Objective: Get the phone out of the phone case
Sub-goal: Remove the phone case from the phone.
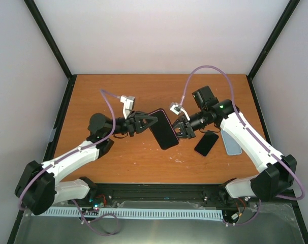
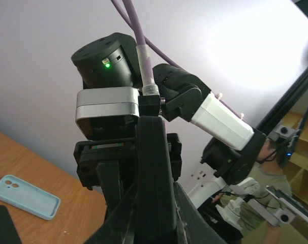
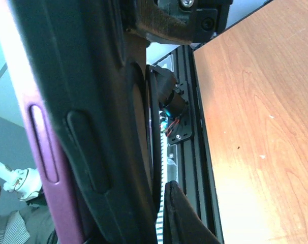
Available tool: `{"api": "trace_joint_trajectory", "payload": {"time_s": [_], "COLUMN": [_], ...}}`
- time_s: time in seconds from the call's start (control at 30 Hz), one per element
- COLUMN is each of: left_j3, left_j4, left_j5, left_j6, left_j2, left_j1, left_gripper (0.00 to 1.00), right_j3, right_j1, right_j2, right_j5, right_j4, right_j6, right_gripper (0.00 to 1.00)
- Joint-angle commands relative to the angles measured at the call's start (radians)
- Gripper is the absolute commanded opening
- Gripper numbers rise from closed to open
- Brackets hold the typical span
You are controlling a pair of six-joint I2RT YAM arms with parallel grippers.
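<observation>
Wooden table [image 1: 144, 165], cased phone [image 1: 163, 129] aloft, lengthwise diagonal

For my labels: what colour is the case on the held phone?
Purple; the case shows best in right wrist view.

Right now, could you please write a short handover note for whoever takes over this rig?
Left gripper: shut on one end of the cased phone, holding it above the table.
Right gripper: shut on the opposite edge.
Done: both arms have a grip; the purple case is on the phone, nothing separated yet.
Also on the table by the right arm: a bare black phone and a light blue case.
Left: peel the case off and pull the phone free.
</observation>
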Motion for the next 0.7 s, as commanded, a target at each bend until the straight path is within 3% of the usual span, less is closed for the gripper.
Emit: {"api": "trace_joint_trajectory", "payload": {"time_s": [0.0, 0.03, 0.1, 0.23, 0.47, 0.67], "left_j3": [0.078, 0.087, 0.104, 0.128, 0.116, 0.123], "left_j4": [-0.259, -0.310, -0.406, -0.615, -0.866, -0.857], "left_j5": [-0.048, -0.084, -0.159, -0.439, -0.780, -0.974], "left_j6": [0.173, 0.198, 0.243, 0.312, 0.278, 0.344], "left_j2": [-0.007, -0.006, 0.004, 0.011, 0.063, 0.179], "left_j1": [-0.081, -0.078, -0.073, -0.072, -0.107, -0.297], "left_gripper": [0.12, 0.32, 0.56, 0.87, 0.96, 0.92], "right_j3": [-0.031, -0.048, -0.088, -0.180, -0.325, -0.335], "right_j1": [-0.016, -0.024, -0.040, -0.081, -0.092, -0.091], "right_j2": [0.002, -0.002, -0.011, -0.032, -0.006, 0.046], "right_j5": [0.003, 0.019, 0.075, 0.275, 0.656, 0.850], "right_j4": [0.183, 0.192, 0.221, 0.306, 0.405, 0.425], "right_j6": [0.058, 0.063, 0.080, 0.139, 0.295, 0.463], "right_gripper": [0.03, 0.03, 0.03, 0.03, 0.03, 0.03]}}
